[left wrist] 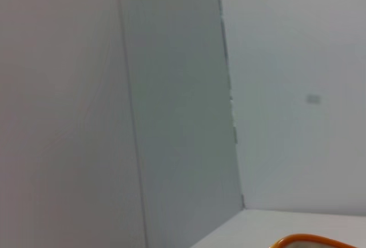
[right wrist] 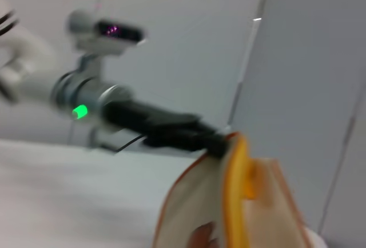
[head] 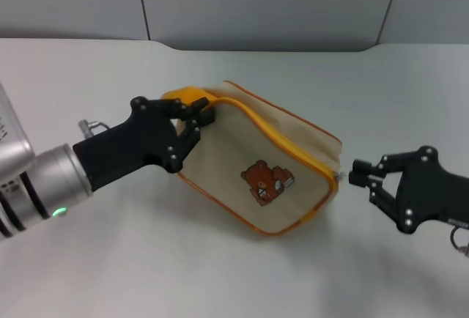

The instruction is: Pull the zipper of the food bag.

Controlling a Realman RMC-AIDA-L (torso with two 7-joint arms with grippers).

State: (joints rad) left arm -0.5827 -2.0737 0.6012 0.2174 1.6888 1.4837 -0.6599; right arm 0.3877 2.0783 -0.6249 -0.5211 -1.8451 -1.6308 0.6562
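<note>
The beige food bag (head: 242,149) with a brown bear picture (head: 267,182) lies tilted on the white table. Its orange-yellow zipper (head: 286,133) runs along the top edge to a tiny silver pull tab (head: 338,176) at the bag's right end. My left gripper (head: 192,124) is shut on the bag's left end, beside the loop handle (head: 187,97). My right gripper (head: 353,172) is level with the pull tab, a short gap to its right, fingers together and holding nothing. The right wrist view shows the bag (right wrist: 189,214), the zipper band (right wrist: 234,196) and the left arm (right wrist: 160,125) beyond.
The white table (head: 110,259) stretches all round the bag. A grey panelled wall (head: 256,3) stands behind the table's far edge. The left wrist view shows mostly wall, with a strip of the bag's orange trim (left wrist: 311,240).
</note>
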